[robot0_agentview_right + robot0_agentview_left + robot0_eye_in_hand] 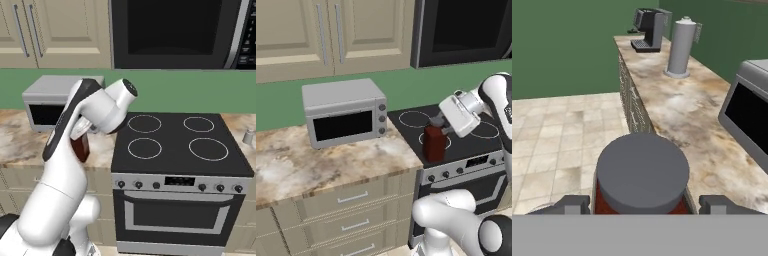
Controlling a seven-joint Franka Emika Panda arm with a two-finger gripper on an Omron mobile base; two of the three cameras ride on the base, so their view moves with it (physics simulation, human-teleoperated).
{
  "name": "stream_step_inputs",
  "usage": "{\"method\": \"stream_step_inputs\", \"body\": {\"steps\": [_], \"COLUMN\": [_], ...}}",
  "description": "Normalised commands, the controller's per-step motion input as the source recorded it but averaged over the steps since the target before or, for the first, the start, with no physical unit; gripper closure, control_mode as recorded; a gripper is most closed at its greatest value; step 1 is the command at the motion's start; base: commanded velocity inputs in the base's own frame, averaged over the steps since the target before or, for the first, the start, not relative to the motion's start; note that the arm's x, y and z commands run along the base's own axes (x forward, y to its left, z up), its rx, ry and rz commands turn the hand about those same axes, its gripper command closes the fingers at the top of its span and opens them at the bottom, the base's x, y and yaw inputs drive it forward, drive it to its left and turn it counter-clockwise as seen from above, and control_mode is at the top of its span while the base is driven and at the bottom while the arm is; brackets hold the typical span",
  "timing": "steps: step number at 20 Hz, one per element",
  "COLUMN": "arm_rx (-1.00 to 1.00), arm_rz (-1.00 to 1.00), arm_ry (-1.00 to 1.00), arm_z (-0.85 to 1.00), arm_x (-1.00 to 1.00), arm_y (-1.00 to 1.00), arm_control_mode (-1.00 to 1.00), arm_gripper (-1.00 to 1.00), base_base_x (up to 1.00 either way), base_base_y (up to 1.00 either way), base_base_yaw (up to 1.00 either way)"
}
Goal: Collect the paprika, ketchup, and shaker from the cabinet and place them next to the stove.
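The squat dark red-brown paprika jar (434,143) with its grey lid is held in the air in front of the counter and the black glass stove (180,142), between the fingers of the gripper (646,204), which pinch it. A careless release could let it fall past the mottled marble counter (331,165) onto the tiled floor (562,135)

The paprika (434,143) hangs in the gripper.

bare counter (331,165) left of paprika (434,143); toaster oven (345,112) blocks rear; stove (180,145) burners seemingly unobstructed
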Motion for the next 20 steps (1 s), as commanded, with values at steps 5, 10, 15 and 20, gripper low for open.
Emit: {"method": "stream_step_inputs", "body": {"steps": [5,10,15,20], "arm_rx": [0.02,0.0,0.0,0.0], "arm_rz": [0.06,0.05,0.05,0.05], "arm_ry": [0.0,0.02,0.05,0.03], "arm_z": [-0.19,-0.2,-0.24,-0.22], "arm_x": [0.48,0.48,0.48,0.42], "arm_y": [0.01,0.06,0.11,0.08], "arm_control_mode": [-1.0,-1.0,-1.0,-1.0], "arm_gripper": [1.0,1.0,1.0,1.0], "base_base_x": [0.0,0.0,0.0,0.0], "base_base_y": [0.0,0.0,0.0,0.0], "base_base_yaw": [0.0,0.0,0.0,0.0]}}
